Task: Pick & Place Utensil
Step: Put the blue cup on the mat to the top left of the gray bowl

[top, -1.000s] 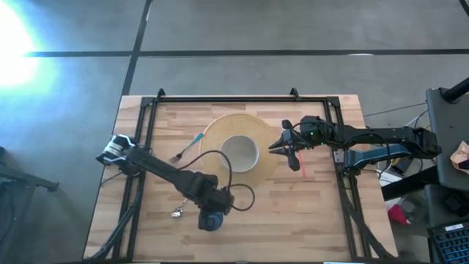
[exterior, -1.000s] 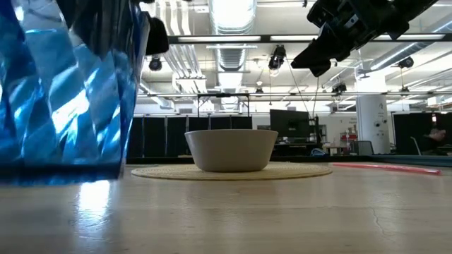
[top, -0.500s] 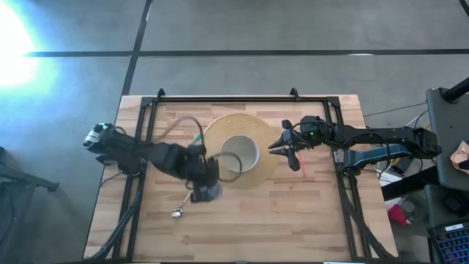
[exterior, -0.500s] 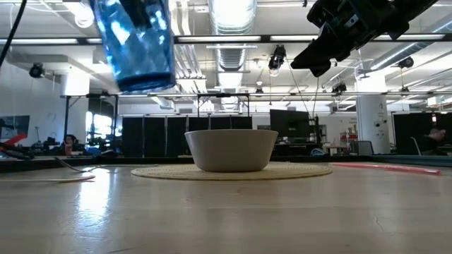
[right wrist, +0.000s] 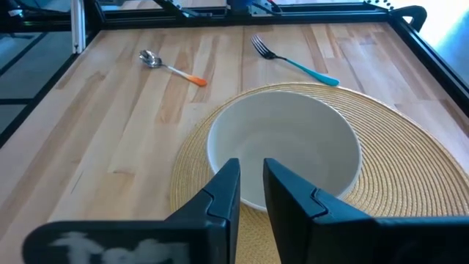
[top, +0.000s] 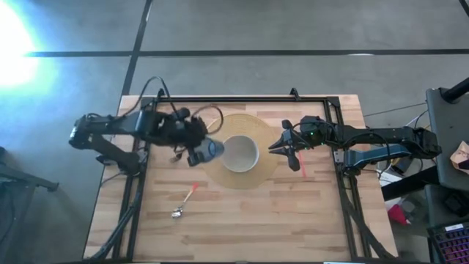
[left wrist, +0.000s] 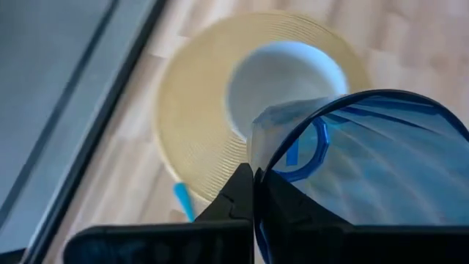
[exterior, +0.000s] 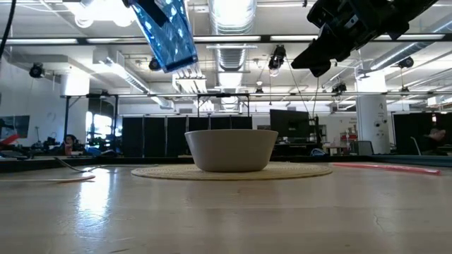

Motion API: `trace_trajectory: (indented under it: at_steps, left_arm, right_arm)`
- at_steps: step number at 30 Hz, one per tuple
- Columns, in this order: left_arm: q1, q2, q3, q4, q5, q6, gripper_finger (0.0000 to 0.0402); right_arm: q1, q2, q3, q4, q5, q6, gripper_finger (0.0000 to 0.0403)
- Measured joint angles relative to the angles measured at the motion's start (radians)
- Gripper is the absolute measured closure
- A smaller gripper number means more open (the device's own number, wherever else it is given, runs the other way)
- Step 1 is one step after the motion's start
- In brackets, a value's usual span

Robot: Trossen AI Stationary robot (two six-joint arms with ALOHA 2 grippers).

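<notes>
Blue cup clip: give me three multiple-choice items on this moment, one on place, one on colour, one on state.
1. Where is the blue cup?
A. held tilted in the air beside the bowl
B. standing on the table
C. inside the bowl

2. What colour is the spoon handle?
A. green
B. orange
C. black

3. What is in the bowl?
A. the fork
B. the spoon
C. nothing

Answers: 1 A, the left end effector holds it tipped, clear of the table in the low view. 2 B, orange shows in the right wrist view. 3 C, its inside is bare.
</notes>
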Motion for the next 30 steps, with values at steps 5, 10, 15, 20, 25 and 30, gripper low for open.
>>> trace_trajectory:
  at_steps: [5,10,15,20,25,30]
  left_arm:
    - [0.113,-0.006,0.0,0.014,-0.008,-0.001,0.0395]
    - [0.237,0.003,0.0,0.058,-0.006,-0.016,0.0397]
    - [0.368,0.012,0.0,0.071,-0.004,-0.051,0.0395]
    - [0.482,0.026,0.0,0.071,0.047,-0.062,0.0398]
    - [0.553,0.06,0.0,0.071,0.145,-0.072,0.0395]
    - [0.586,0.112,0.0,0.071,0.207,-0.072,0.0398]
  right_arm:
    - [0.0,0.0,0.0,0.0,0.0,0.0,0.0341]
    - [0.0,0.0,0.0,0.0,0.0,0.0,0.0333]
    - [0.0,0.0,0.0,0.0,0.0,0.0,0.0325]
    - [0.0,0.0,0.0,0.0,0.0,0.0,0.032]
    - [0.0,0.0,0.0,0.0,0.0,0.0,0.0319]
    - [0.0,0.0,0.0,0.0,0.0,-0.001,0.0329]
